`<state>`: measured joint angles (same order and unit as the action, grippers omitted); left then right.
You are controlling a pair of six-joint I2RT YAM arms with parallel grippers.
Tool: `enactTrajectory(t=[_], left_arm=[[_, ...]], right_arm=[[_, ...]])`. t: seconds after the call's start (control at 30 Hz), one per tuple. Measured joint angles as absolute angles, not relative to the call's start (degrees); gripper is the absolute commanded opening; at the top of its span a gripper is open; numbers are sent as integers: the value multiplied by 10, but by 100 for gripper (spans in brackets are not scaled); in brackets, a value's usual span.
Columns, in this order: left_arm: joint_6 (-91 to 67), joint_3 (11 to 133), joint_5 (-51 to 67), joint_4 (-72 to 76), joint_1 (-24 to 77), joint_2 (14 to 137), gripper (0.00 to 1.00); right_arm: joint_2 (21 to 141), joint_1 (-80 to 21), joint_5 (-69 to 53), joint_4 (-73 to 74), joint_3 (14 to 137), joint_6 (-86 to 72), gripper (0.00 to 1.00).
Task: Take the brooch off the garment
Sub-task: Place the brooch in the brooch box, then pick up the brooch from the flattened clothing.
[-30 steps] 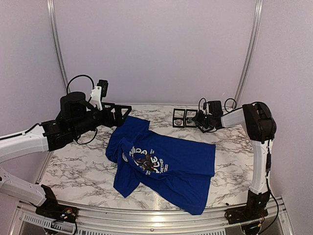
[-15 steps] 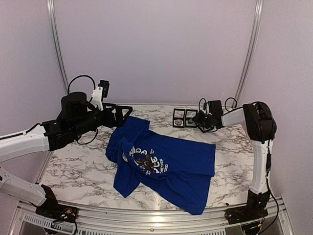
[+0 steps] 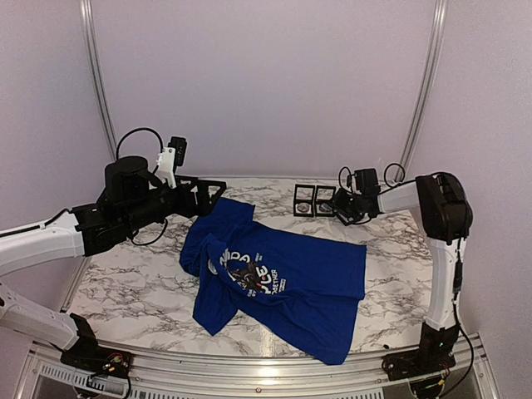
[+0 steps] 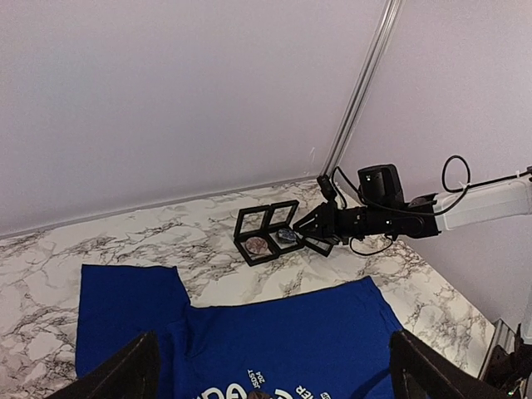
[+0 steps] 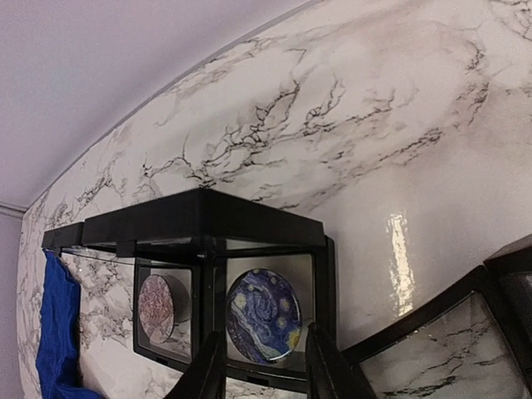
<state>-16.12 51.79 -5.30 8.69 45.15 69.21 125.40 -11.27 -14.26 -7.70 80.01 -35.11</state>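
Right hand (image 5: 262, 370): fingers slightly parted, grasping nothing, just before the black two-compartment display case (image 5: 208, 218). The round blue swirl-patterned brooch (image 5: 263, 314) sits in its right compartment. Left hand (image 3: 206, 191): fully released, raised over the white marble bench (image 3: 133, 274). The royal-blue panda-print T-shirt (image 3: 307, 283) lies crumpled mid-bench.

the right hand (image 5: 264, 370) has opened up in front of the blue brooch (image 5: 264, 314).

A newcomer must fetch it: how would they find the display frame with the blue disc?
On the marble table, look past the blue T-shirt to two black frames standing side by side at the far edge. Yours is the frame by the right gripper; its round disc swirls dark blue, the neighbour's is reddish-brown.
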Motion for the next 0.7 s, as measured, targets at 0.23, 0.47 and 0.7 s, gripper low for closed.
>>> enactTrajectory(t=[0.23, 0.47, 0.7], left_arm=[[-177, 518, -53, 87, 451, 692, 99], [-212, 510, -73, 87, 451, 692, 99], [-252, 476, -91, 74, 450, 681, 99]], right_arm=[[1217, -113, -135, -76, 791, -343, 45], [1162, -127, -125, -71, 732, -337, 53], [1092, -188, -123, -64, 682, -322, 57]])
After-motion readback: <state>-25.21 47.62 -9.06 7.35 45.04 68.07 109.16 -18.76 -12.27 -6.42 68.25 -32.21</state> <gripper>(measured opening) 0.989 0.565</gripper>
